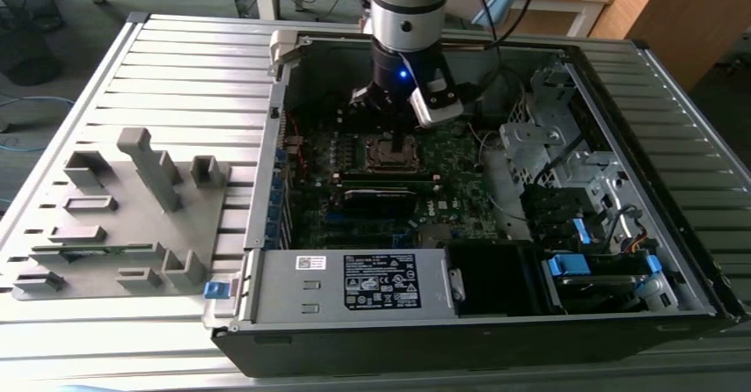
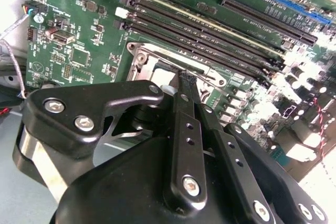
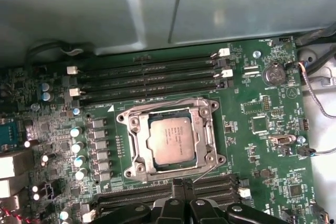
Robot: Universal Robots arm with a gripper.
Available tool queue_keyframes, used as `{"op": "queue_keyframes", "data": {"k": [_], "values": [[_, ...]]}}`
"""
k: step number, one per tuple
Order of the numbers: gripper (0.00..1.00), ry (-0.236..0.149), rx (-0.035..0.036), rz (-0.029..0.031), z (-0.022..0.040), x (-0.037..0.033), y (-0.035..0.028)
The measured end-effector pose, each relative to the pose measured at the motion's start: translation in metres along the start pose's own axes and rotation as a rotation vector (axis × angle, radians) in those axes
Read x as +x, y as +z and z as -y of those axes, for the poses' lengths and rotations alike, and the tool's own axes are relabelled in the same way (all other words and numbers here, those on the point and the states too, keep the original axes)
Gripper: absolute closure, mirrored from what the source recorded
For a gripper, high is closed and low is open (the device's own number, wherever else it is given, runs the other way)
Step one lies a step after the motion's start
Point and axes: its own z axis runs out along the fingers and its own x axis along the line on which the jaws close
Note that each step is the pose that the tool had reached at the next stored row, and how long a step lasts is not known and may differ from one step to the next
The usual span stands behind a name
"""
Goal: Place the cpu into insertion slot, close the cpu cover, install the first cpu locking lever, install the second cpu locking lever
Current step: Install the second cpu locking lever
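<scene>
exterior: high, far, over open case | 2 wrist views: close, share insertion slot (image 3: 173,140)

Grey fixture tray (image 1: 118,225), PSU (image 1: 352,282).

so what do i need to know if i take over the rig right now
Gripper: fingers together, nothing seen held, hovering just over the edge of the insertion slot, inside the open computer case.
Cpu: seated flat in the slot.
Cpu cover: looks lowered, framing the cpu.
Locking levers: one wire lever runs along the socket edge; I cannot tell whether either lever is latched.
Done: cpu placed, cover apparently closed.
Left: check both levers and lock any that are loose.
</scene>
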Motion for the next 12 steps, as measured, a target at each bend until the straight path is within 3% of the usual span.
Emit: {"op": "queue_keyframes", "data": {"k": [12], "values": [[0.90, -0.034, -0.0028, 0.0002, 0.0063, 0.0068, 0.0036]]}}
